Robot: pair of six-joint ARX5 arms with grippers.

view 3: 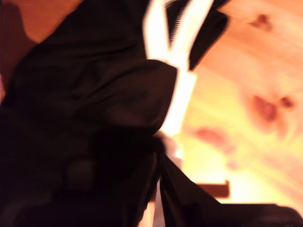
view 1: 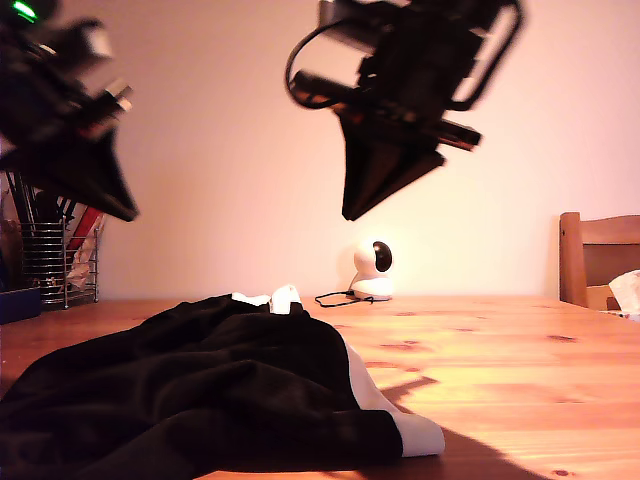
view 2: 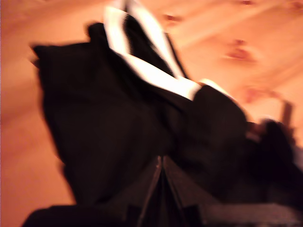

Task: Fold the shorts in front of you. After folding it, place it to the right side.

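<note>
The black shorts (view 1: 200,390) lie crumpled on the wooden table (view 1: 500,350) at the exterior view's lower left, with a white hem band (view 1: 415,432) along their right and far edges. Two dark arms hang well above them. One gripper tip (view 1: 125,210) is at the exterior view's left, the other (view 1: 350,212) near the middle. Both taper to a closed point with nothing in them. The wrist views do not show which arm is which. My first gripper (view 2: 158,163) is shut and looks down on the shorts (view 2: 118,118). My second gripper (view 3: 158,155) is shut above the shorts (view 3: 85,94) and their white band (view 3: 182,94).
A small white camera (view 1: 373,268) with a cable stands at the table's far side. A wire caddy of utensils (view 1: 60,260) is at the exterior view's left. A wooden chair (view 1: 600,260) and a white item (view 1: 628,290) are at its right. Bare tabletop lies right of the shorts.
</note>
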